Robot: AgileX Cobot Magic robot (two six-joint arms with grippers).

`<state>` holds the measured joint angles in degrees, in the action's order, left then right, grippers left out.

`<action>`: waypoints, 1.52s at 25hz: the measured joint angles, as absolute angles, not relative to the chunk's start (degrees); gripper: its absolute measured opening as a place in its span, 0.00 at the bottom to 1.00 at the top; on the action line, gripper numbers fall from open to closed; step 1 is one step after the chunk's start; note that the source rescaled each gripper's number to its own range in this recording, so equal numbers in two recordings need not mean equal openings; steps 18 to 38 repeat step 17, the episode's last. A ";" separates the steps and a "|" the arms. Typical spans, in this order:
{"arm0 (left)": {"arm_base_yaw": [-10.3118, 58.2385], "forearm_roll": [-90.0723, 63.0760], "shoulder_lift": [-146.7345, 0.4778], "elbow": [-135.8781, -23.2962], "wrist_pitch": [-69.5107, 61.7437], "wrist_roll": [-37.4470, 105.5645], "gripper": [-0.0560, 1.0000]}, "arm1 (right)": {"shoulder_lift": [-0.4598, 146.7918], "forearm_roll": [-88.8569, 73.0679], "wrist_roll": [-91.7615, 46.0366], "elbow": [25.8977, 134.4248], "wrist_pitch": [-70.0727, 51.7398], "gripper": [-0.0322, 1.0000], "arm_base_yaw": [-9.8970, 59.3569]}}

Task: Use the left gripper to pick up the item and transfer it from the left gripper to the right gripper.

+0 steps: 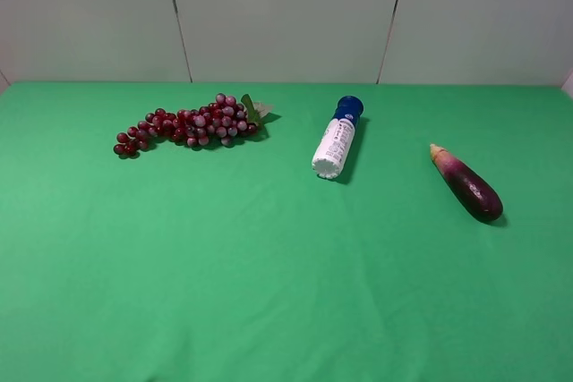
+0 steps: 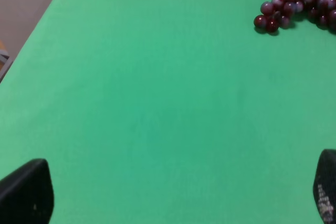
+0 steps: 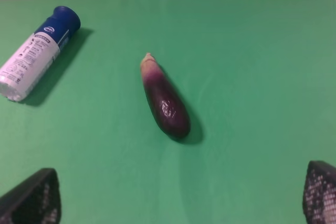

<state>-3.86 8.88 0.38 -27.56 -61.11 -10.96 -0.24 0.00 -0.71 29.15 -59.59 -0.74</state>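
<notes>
The eggplant (image 1: 466,183) lies flat on the green table cover (image 1: 269,266) at the 3 o'clock side of the exterior high view, pale stem end toward 11 o'clock. The white bottle (image 1: 336,140) lies near centre; the grape bunch (image 1: 188,125) lies toward 10 o'clock.

The left gripper (image 2: 173,195) is spread wide, both fingertips at the frame corners, nothing between them. Only bare cover and the grapes (image 2: 296,3) appear ahead of it, well apart from the eggplant.

The right gripper (image 3: 181,195) is likewise spread and empty. The eggplant (image 3: 165,100) lies ahead of it, clear of both fingertips, not touching.
</notes>
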 joint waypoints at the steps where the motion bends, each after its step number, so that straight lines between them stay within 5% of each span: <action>1: -3.86 8.88 0.38 -27.56 -61.11 -10.96 1.00 | -0.24 0.00 -0.71 29.15 -59.59 1.00 -0.74; 38: -3.86 8.88 0.38 -27.56 -61.11 -10.96 1.00 | -0.24 0.00 -0.71 29.15 -59.59 1.00 -0.74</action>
